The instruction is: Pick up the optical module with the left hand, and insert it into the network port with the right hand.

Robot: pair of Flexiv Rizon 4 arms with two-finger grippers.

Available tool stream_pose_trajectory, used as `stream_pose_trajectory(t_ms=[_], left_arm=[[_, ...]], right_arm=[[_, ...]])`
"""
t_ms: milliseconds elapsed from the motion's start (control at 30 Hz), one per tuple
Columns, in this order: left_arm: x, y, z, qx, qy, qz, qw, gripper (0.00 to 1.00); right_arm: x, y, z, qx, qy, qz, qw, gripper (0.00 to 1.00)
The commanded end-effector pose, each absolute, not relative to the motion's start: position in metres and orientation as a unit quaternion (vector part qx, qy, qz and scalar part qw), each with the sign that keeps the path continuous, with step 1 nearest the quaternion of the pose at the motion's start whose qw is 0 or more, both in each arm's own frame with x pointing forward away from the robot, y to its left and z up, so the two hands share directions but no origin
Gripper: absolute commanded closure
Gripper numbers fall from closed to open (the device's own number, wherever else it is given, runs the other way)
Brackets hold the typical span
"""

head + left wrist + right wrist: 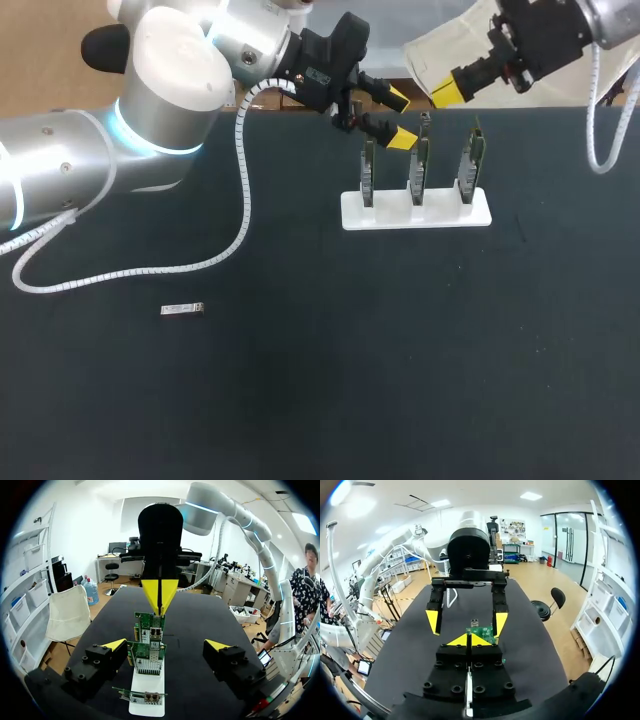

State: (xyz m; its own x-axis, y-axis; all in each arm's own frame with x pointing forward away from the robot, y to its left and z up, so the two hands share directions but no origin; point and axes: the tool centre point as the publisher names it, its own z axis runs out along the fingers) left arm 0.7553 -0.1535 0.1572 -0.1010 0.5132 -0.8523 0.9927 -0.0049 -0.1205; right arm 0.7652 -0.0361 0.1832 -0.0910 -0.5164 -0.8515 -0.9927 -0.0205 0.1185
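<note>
The optical module (182, 309), a small silver bar, lies alone on the black table at the near left, far from both grippers. Three upright green network cards (420, 170) stand in a white holder (360, 215) at the back. My left gripper (398, 118) hovers open just behind and left of the cards, holding nothing; in its own view (165, 645) the cards (149, 657) stand between and below its fingers. My right gripper (447, 90) hangs shut and empty above the back right of the holder. The left wrist view shows it (160, 594) facing my left gripper across the cards.
The white holder (145, 690) sits on a black mat. A white coiled cable (240, 200) trails from my left arm over the table's left half. In the right wrist view, my shut right gripper (469, 640) points at a card (481, 630) and the open left gripper (466, 621).
</note>
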Motion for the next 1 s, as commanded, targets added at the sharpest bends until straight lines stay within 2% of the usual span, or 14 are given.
stream_pose_trajectory(t_ms=[33,1000], left_arm=[[0.756,-0.154,0.158,0.595,0.634,-0.386,0.308,0.00],[0.756,-0.154,0.158,0.595,0.634,-0.386,0.308,0.00]], right_arm=[[0.771,-0.030,0.179,-0.604,0.624,0.392,0.303,1.00],[0.776,-0.025,0.167,-0.603,0.630,0.393,0.292,1.00]])
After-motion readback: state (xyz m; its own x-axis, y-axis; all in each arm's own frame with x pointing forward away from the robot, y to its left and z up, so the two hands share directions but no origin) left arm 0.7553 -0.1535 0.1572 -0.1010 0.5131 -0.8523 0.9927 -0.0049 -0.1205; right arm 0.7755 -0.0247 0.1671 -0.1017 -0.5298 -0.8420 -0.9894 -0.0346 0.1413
